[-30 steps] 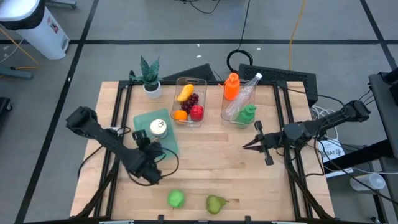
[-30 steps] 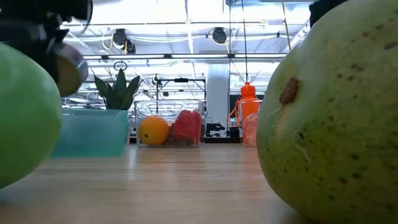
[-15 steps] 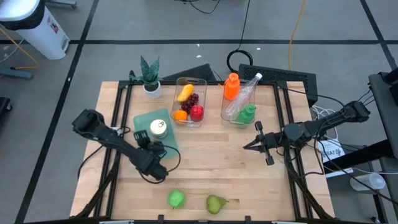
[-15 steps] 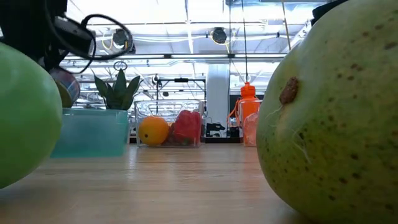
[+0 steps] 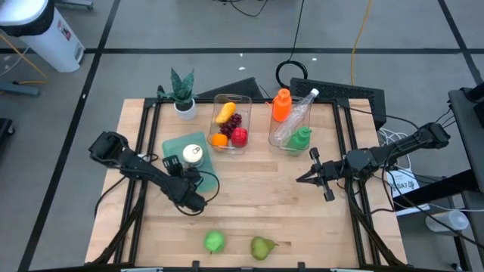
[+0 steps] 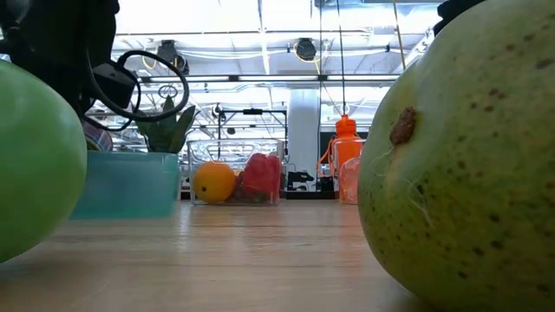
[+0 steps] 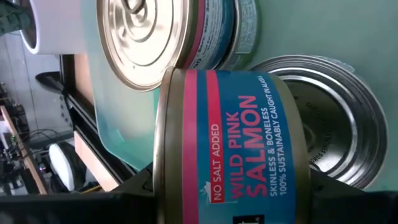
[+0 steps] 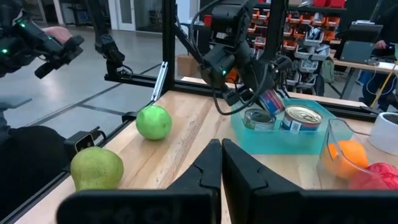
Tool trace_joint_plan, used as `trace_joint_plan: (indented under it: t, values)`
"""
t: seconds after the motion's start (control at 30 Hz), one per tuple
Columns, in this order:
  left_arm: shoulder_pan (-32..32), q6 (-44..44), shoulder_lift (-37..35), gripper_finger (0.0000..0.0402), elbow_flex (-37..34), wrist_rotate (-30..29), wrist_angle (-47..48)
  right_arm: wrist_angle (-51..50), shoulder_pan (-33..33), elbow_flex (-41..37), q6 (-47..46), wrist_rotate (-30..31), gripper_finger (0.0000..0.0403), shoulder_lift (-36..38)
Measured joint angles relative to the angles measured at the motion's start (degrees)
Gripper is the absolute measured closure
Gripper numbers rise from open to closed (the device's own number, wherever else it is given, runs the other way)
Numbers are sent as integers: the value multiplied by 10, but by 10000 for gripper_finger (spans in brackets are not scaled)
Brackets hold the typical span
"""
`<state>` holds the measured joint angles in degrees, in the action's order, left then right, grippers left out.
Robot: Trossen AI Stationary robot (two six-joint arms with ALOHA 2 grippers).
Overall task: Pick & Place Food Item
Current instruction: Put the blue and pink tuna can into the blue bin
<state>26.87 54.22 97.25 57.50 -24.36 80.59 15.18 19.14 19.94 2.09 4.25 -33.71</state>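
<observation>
My left gripper (image 5: 178, 170) is shut on a salmon can (image 7: 230, 143) with a blue and pink label. It holds the can over the teal tray (image 8: 311, 140) at the table's left middle. Three more cans (image 7: 149, 37) (image 7: 323, 118) stand in the tray, two of them stacked. In the low view the held can (image 6: 95, 139) shows just above the tray (image 6: 130, 186). A green apple (image 5: 215, 241) and a pear (image 5: 262, 246) lie near the front edge. My right gripper (image 5: 302, 177) hovers shut at the right middle, over bare wood. My left gripper pinches the can's flat ends between its two fingers (image 7: 134, 186), one on each side. The fingers slant down from the table's near side. The can (image 8: 272, 101) is tilted and hangs close above the cans in the tray; whether it touches them I cannot tell.
A clear box of fruit (image 5: 231, 125) and a clear box with bottles (image 5: 291, 121) stand at the back. A potted plant (image 5: 182, 91) is at the back left. Bare wood lies between the tray and my right gripper.
My left gripper has sunk toward the teal tray with the salmon can and has tipped further down. In the low view the can drops from well above the tray's rim to just over it. The grip has stayed as it was.
</observation>
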Motion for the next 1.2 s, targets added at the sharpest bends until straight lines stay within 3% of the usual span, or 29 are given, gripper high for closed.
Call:
trace_joint_plan:
  t: [0.3,0.5,0.7,0.83,1.2]
  values:
    - [-3,8,0,225,0,-12,-13,0,0,0,-5,1,403,-4]
    - [-13,-22,-1,220,1,30,-55,0,0,0,-5,1,403,-9]
    - [-14,-21,0,77,0,84,-79,0,0,0,-6,1,403,-10]
    - [-12,-26,-2,15,0,100,-83,0,0,0,-6,1,403,-10]
    - [-7,-27,-3,66,2,143,-86,0,0,0,-6,1,403,-10]
